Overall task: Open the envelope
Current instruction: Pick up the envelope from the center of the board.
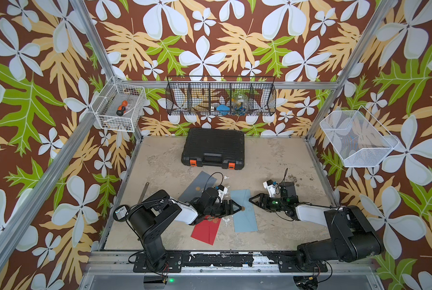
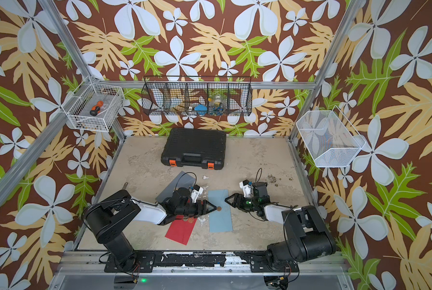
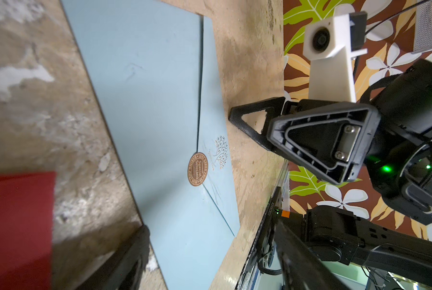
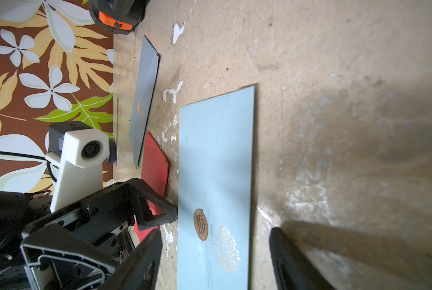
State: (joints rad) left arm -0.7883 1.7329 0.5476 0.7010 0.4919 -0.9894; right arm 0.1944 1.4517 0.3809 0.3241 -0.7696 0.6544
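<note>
While both top views reduce the light blue envelope point(image 1: 245, 221) to a plain strip with a brown dot, the lettering on its round seal point(image 3: 197, 169), the gold tree print point(image 4: 226, 248) and the flap's edge are made out only in the wrist views. Three envelopes are counted on the table point(image 1: 285, 226): the light blue one in the middle, a red envelope point(image 1: 206, 233) near and to its left, and a grey envelope point(image 1: 197, 182) farther back on the left. More than one seal, one black case point(image 1: 213, 148) and two grippers are seen. The light blue envelope lies flat, flap shut under the seal, between the left gripper point(image 1: 237, 208) and the right gripper point(image 1: 252, 199). A left finger point(image 4: 168, 217) is set at its left edge level with the seal, and a right finger point(image 3: 235, 118) just beside its right edge. Both pairs of jaws are spread, with nothing pinched.
</note>
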